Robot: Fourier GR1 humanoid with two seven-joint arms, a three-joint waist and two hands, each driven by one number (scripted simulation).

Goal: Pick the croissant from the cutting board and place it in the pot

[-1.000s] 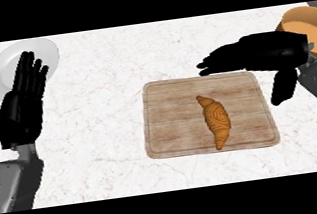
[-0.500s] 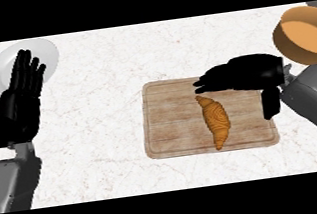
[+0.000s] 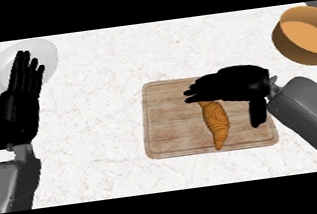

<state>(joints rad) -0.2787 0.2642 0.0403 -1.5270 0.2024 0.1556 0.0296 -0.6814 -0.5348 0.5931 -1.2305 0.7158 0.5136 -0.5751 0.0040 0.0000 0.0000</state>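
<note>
croissant point(image 3: 217, 124): golden-brown, long, lies on cutting board, roughly lengthwise top to bottom, pointed lower tip near board's front edge; upper end hidden under right robot hand
cutting board point(image 3: 172, 127): pale wood, rectangular, flat on table, right of centre; carries croissant on its right half
right robot hand point(image 3: 234, 84): black, over board's upper right part, palm down, fingers pointing left and bent down above croissant's upper end, thumb hanging down just right of croissant; contact with croissant cannot tell, closed round it or not cannot tell
right forearm point(image 3: 315, 116): grey, enters from lower right edge, angled up-left toward board
pot point(image 3: 307, 35): orange-brown, round, open top, upper right corner of table, well apart from board; dark handle stub at its lower right side
left robot hand point(image 3: 21, 99): black, released, fingers straight and pointing up, rests at left edge; fingertips overlap plate
plate point(image 3: 43, 56): white, round, upper left of table, partly behind left fingers
table point(image 3: 105, 75): white, faintly marbled surface under everything
</note>
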